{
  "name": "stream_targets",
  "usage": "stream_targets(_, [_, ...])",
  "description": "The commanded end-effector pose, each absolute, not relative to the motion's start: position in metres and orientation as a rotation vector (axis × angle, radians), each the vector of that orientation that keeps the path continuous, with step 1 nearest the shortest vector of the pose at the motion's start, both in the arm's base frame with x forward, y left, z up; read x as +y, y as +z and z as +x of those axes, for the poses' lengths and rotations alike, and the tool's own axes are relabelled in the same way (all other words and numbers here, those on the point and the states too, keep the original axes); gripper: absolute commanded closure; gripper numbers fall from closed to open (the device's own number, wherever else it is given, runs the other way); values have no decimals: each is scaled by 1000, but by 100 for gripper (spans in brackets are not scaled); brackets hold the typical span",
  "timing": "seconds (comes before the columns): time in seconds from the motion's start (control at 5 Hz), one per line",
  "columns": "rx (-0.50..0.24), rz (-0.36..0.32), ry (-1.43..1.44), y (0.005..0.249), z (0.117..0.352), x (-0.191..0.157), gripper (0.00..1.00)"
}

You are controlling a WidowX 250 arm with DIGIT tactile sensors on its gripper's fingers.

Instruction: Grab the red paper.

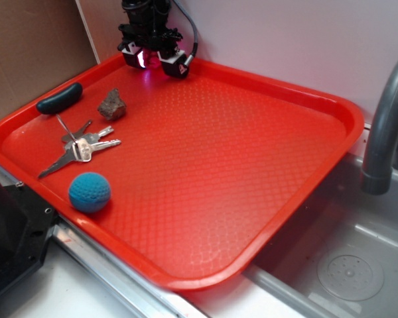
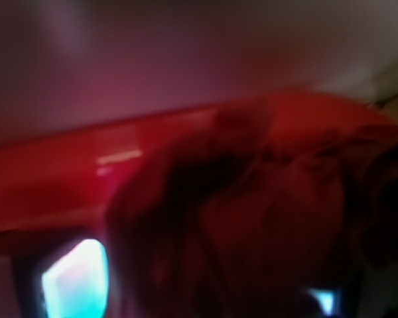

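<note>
Apparently the red paper (image 2: 265,218) sits directly at the gripper (image 1: 156,61), filling the wrist view at the tray's (image 1: 252,165) far-left rim (image 2: 53,165); the jaws have not clenched

Counts on the tray (image 1: 272,86): one red tray, carrying everything. One blue ball (image 1: 89,192) near the front-left edge. One grey-brown stone (image 1: 111,105) toward the back-left corner. One bunch of keys (image 1: 79,147) between stone and ball; looks like about three keys, exact number unclear. One dark oblong item (image 1: 60,97) on the left rim. One red paper (image 2: 265,218) wad, wrist view only, blurred.
</note>
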State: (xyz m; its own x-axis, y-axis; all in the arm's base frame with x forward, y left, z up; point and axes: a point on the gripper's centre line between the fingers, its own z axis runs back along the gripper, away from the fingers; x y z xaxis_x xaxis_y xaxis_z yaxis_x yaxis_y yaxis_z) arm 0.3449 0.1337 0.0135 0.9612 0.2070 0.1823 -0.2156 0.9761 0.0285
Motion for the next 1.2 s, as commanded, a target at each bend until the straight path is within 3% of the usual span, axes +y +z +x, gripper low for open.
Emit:
stream_targets(0.0, [-252,87,257,30,362,159,100])
stream_targets(0.8, [-226,103,259,41,346,151,100])
stream_targets(1.0, [-133,100,287,85,310,138,100])
